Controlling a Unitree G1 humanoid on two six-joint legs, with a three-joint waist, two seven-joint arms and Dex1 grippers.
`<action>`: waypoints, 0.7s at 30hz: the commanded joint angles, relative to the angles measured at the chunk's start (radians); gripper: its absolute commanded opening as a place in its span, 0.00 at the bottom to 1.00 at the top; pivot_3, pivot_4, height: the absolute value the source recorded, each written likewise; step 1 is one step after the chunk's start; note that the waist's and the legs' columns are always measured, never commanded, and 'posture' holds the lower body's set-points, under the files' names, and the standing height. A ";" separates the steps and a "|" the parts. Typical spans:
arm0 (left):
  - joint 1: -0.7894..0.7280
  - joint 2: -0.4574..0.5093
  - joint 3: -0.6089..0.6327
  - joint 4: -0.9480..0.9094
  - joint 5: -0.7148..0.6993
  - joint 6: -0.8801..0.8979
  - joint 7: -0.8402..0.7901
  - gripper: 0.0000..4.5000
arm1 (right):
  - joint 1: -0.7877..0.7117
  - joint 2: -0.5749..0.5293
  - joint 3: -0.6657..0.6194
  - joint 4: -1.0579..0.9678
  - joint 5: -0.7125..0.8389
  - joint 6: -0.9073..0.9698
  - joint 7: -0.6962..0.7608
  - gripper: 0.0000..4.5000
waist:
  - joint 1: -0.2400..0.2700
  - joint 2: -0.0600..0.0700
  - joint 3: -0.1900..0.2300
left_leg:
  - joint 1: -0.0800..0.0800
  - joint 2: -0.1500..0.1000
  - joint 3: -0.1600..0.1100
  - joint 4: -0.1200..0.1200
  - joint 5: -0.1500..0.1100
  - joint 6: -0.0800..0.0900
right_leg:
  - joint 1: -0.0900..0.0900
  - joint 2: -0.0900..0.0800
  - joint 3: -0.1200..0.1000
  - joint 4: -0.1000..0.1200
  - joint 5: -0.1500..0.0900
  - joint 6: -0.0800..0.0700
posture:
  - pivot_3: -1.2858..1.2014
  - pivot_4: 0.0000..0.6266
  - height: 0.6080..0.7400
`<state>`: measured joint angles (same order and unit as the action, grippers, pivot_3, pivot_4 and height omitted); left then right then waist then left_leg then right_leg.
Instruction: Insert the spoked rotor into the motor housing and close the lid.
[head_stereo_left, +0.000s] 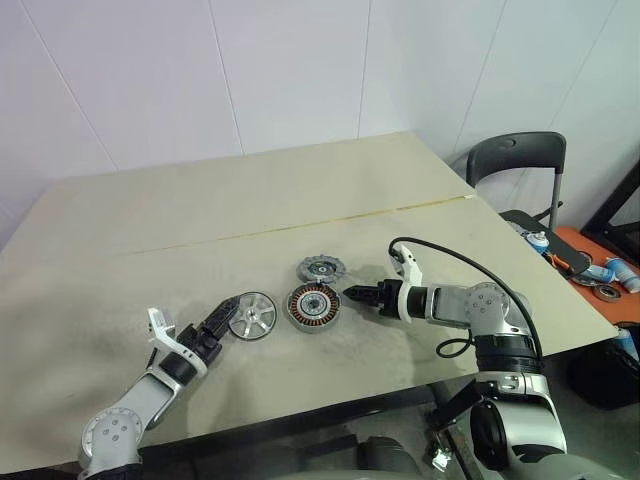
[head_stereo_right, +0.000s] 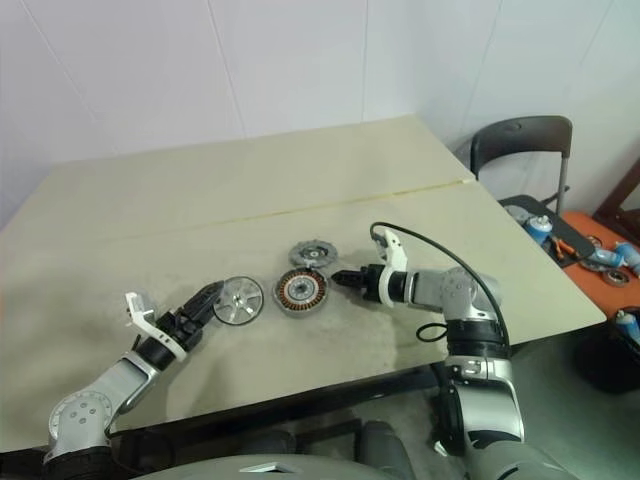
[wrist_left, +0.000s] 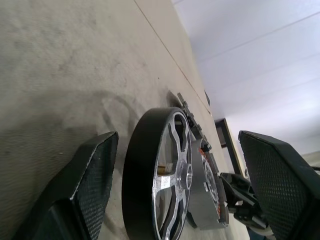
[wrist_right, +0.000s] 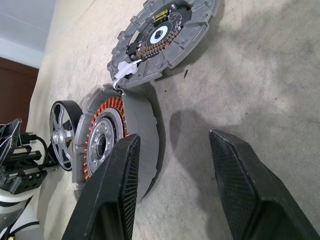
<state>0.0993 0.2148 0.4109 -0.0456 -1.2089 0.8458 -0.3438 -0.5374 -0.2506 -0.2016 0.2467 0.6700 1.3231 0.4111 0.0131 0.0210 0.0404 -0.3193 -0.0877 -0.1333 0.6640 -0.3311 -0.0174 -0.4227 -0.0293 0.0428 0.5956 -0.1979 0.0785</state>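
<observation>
Left hand (head_stereo_left: 222, 312) open beside black-rimmed, silver-spoked rotor (head_stereo_left: 252, 316).

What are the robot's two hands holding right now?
Nothing. The left hand stands open around the spoked rotor; the right hand is open beside the motor housing.

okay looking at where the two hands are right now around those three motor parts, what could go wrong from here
1. The left hand is open at the spoked rotor, which lies flat on the table; one finger could nudge the disc away instead of gripping it.
2. The rotor sits close beside the motor housing, so a push might knock it into the housing.
3. The right hand is at the housing's edge, with the lid just behind; a sweep there could shift either.
</observation>
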 joint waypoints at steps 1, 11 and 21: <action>0.012 -0.012 -0.066 -0.021 0.001 0.065 0.009 0.91 | -0.007 -0.003 0.009 -0.033 -0.006 -0.017 0.007 0.51 | -0.001 0.000 0.000 | 0.000 0.000 0.000 0.000 0.000 0.000 | 0.000 0.000 0.000 0.000 0.000 0.000 | 0.52 0.00 1.00; 0.037 -0.014 -0.057 -0.047 -0.001 0.103 0.041 0.91 | 0.019 0.001 0.028 -0.061 -0.005 -0.024 0.009 0.51 | -0.003 0.000 0.000 | -0.001 0.000 0.000 -0.001 -0.002 0.002 | -0.001 0.000 0.000 -0.001 0.000 0.003 | 0.52 0.00 1.00; 0.056 -0.016 -0.022 -0.035 -0.010 0.094 0.044 0.49 | 0.023 0.003 0.035 -0.057 -0.009 -0.033 0.009 0.52 | -0.009 0.000 0.000 | -0.001 0.000 0.001 -0.002 -0.002 0.003 | -0.002 0.000 0.001 -0.001 -0.001 0.004 | 0.52 0.00 1.00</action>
<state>0.1393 0.2033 0.3987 -0.0909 -1.2097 0.9171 -0.3018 -0.5112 -0.2498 -0.1696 0.2019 0.6694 1.2967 0.4198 0.0042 0.0207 0.0405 -0.3203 -0.0876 -0.1325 0.6615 -0.3335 -0.0142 -0.4249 -0.0297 0.0435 0.5942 -0.1992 0.0830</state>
